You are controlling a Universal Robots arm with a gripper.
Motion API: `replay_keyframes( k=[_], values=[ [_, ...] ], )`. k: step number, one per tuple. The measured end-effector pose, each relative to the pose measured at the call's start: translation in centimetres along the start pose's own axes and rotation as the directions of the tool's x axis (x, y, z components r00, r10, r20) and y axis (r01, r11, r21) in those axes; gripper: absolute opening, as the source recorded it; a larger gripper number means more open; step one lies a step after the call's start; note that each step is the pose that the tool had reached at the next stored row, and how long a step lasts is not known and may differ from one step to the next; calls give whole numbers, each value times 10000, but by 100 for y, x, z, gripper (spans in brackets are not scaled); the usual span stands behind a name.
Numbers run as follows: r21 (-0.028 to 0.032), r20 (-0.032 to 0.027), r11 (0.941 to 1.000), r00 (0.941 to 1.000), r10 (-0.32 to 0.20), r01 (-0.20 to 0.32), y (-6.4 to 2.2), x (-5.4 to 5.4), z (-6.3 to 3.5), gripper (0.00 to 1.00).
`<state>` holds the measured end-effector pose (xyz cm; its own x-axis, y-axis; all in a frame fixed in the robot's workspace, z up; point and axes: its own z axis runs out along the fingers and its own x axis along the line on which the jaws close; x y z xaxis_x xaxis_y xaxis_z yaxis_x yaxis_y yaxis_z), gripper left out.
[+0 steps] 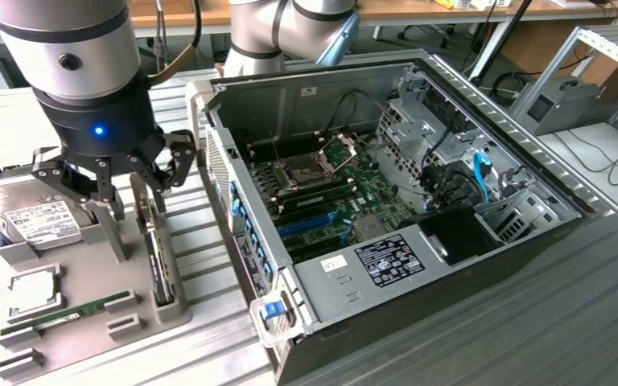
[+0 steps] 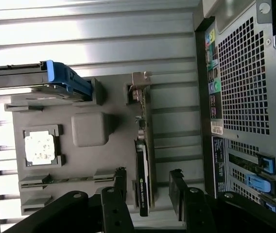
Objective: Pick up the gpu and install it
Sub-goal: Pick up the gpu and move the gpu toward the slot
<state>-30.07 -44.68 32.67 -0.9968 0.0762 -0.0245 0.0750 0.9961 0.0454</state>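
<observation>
Black jaws wide open, nothing held, right above thin dark gpu card with long silver end bracket [image 2: 143,160], standing on edge in grey plastic tray [image 2: 110,155] on ribbed metal surface [image 2: 104,39], beside open computer case [image 2: 245,73]. Looks like pick-up step, no grip yet; calls for straight, careful drop.

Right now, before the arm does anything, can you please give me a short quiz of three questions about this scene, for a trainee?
1. True or false: the claw is shut on the graphics card.
2. Where does the graphics card stand? A) on edge in the grey tray B) in a cardboard box C) in a person's hand
3. Fill in: the boxy item with a white label in the grey tray is the ____.
Key: 1 false, the claw is open around the card. 2 A. 3 hard drive.
</observation>
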Motion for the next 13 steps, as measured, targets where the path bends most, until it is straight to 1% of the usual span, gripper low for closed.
replay_keyframes(
  k=[13],
  values=[
    [1, -2, 10000, 10000, 0, 0, -8, 4, 170, 48]
  ],
)
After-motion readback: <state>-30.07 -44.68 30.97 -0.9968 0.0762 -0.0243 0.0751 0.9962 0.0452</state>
